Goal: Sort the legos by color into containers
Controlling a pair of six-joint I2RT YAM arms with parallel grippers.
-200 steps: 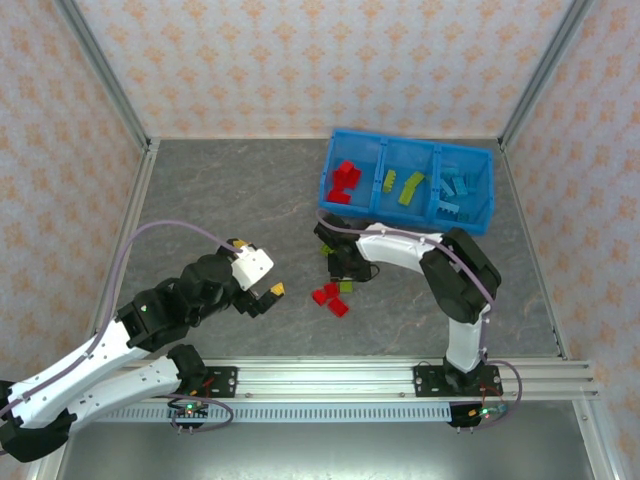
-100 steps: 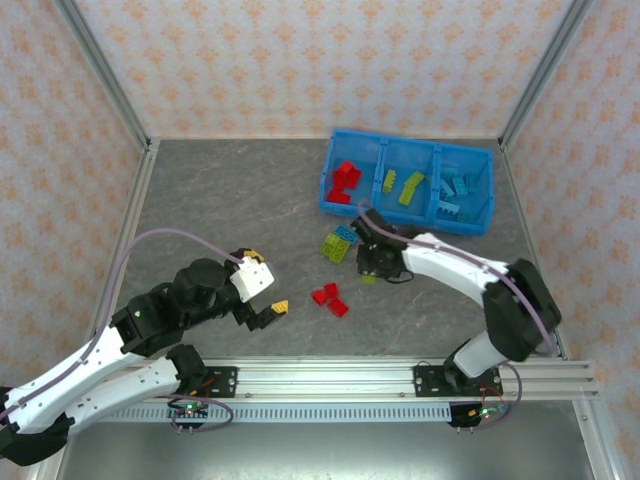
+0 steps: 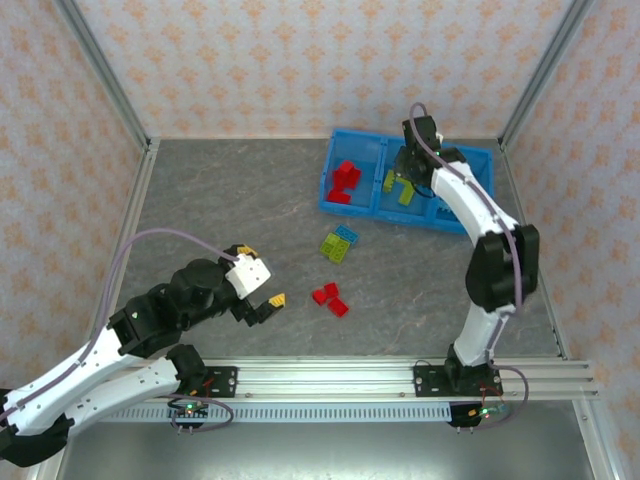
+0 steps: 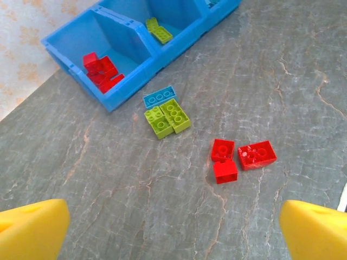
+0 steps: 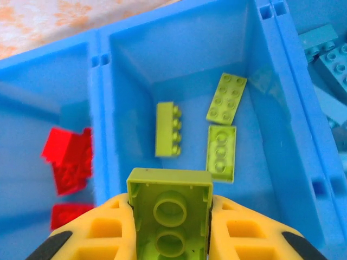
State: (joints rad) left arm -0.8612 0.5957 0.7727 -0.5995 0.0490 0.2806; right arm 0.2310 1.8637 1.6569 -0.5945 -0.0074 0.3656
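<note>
My right gripper [image 3: 404, 186] hangs over the middle compartment of the blue tray [image 3: 325, 190], shut on a lime green lego [image 5: 169, 208] held underside towards the camera. Below it three green legos [image 5: 221, 153] lie in that compartment. Red legos [image 5: 69, 160] fill the left compartment and light blue legos [image 5: 331, 54] the right one. On the table lie three red legos [image 3: 330, 297] and, closer to the tray, three green legos [image 4: 167, 116] touching a light blue lego [image 4: 159, 97]. My left gripper [image 3: 262, 276] hovers open, left of the red legos [image 4: 243, 157], holding nothing.
The tray [image 4: 130, 89] stands at the back right of the grey stone-patterned table [image 3: 230, 200]. Metal frame posts and patterned walls enclose the table on three sides. A metal rail [image 3: 330, 378] with both arm bases runs along the near edge.
My right arm has lifted a green lego from the table's middle and swung it back over the tray's middle compartment. My left arm has drawn slightly towards the near edge.
</note>
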